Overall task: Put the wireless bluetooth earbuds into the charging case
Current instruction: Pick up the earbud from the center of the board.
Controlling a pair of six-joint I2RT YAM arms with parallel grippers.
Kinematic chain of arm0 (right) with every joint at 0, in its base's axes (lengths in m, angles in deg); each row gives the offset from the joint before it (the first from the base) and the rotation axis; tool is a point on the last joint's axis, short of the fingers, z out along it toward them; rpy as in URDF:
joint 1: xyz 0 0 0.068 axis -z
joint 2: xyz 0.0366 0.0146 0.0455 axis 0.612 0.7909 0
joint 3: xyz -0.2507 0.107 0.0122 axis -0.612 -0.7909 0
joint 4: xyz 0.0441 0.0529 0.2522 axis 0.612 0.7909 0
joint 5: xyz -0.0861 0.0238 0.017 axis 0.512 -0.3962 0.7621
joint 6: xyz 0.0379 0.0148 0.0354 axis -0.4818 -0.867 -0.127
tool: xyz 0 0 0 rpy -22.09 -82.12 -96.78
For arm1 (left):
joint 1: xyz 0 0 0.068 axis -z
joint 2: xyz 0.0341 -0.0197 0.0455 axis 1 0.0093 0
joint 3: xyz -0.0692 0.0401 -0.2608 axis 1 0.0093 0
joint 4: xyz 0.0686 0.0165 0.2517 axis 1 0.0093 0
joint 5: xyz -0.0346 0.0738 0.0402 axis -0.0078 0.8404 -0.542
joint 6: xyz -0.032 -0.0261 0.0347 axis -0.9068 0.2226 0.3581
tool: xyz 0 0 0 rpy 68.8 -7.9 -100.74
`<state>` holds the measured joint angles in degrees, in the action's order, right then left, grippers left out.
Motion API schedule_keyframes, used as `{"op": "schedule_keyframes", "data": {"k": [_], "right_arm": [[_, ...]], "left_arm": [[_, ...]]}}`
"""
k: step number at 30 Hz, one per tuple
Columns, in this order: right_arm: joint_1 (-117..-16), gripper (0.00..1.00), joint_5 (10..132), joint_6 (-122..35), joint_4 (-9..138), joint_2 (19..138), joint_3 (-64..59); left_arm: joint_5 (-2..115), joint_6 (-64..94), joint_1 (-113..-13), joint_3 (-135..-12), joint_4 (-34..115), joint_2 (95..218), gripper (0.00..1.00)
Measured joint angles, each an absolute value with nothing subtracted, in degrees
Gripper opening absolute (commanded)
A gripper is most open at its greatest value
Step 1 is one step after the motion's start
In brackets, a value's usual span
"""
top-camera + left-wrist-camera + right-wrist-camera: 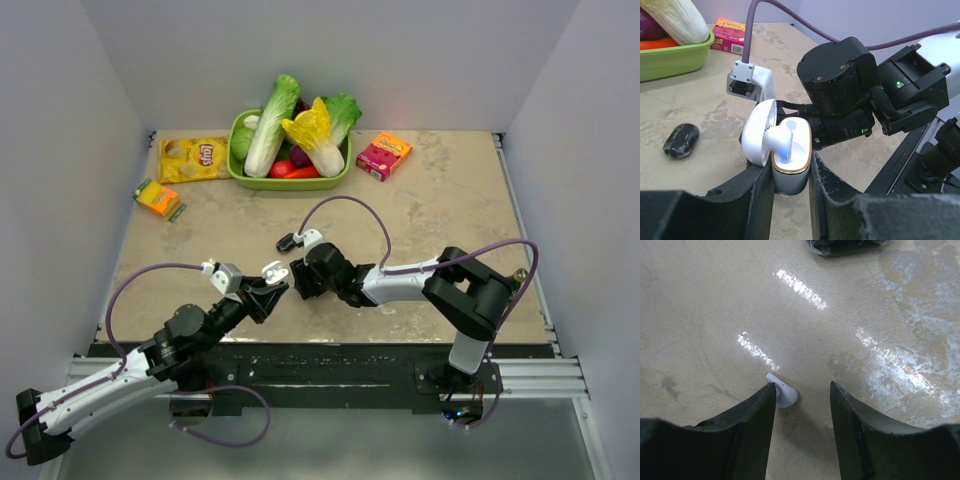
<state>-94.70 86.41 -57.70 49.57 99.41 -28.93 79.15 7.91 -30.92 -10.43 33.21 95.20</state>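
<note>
The pale stone-patterned worktop [450, 200] carries the job. Above it the left end effector [790, 172] is pressed together on the charging case [800, 131], one finger on each flank of the lower shell, so the case stands upright between them with its mouth facing up. The lid [757, 127] is swung open to one side of the fingers and stays clear of the grip. The case looks light, rigid and glossy, so I judge it slippery. The flat lower flanks are the right place to take hold of it, never the hinged lid, which would give. One earbud [777, 140] sits in its well just past the left fingertips, a blue light showing beside it. The right end effector [802, 389] is spread and pinches nothing. The loose earbud [782, 394] lies on the worktop in the gap between its fingers, close against the one on the view's left, though I cannot tell if they touch. This bud is tiny, hard and rounded, so it is likely to squirt out of a grip. A gentle pinch across its body should serve. From above, the held case is just beside the right end effector, on its left. A dark oval object [681, 140] lies on the worktop beyond and slightly right of the left fingers.
</note>
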Motion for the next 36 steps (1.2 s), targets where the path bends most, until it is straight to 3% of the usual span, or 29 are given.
{"op": "schedule_keyframes", "data": {"k": [9, 17, 27, 28, 31, 32, 34, 36], "right_arm": [[-94.7, 0.41, 87.3, -57.3, 49.7, 99.8, -28.8], [-94.4, 0.59, 94.7, -57.1, 50.8, 99.6, -29.0], [-93.3, 0.62, 96.5, -57.3, 53.3, 91.4, -36.4], [-93.4, 0.6, 95.9, -57.4, 53.4, 89.8, -37.4], [-94.4, 0.42, 94.4, -58.2, 53.2, 86.3, -38.8], [-94.8, 0.2, 93.7, -58.6, 52.7, 85.8, -38.8], [-95.7, 0.0, 92.4, -59.3, 51.6, 85.9, -38.8], [-96.3, 0.0, 91.0, -60.3, 51.4, 87.2, -38.8]], "left_arm": [[79.1, 7.9, -30.9, -10.4, 33.2, 95.2, 0.0], [79.1, 7.5, -30.9, -10.3, 33.2, 95.4, 0.0], [78.8, 7.5, -30.9, -9.8, 32.9, 95.6, 0.0], [78.8, 7.5, -30.9, -9.8, 32.9, 95.5, 0.0], [78.7, 7.5, -30.9, -9.8, 32.7, 95.1, 0.0], [78.7, 7.5, -30.9, -9.8, 32.7, 95.0, 0.0], [78.6, 7.4, -30.9, -9.8, 32.7, 95.0, 0.0], [78.5, 7.4, -30.9, -9.8, 32.6, 95.0, 0.0]]}}
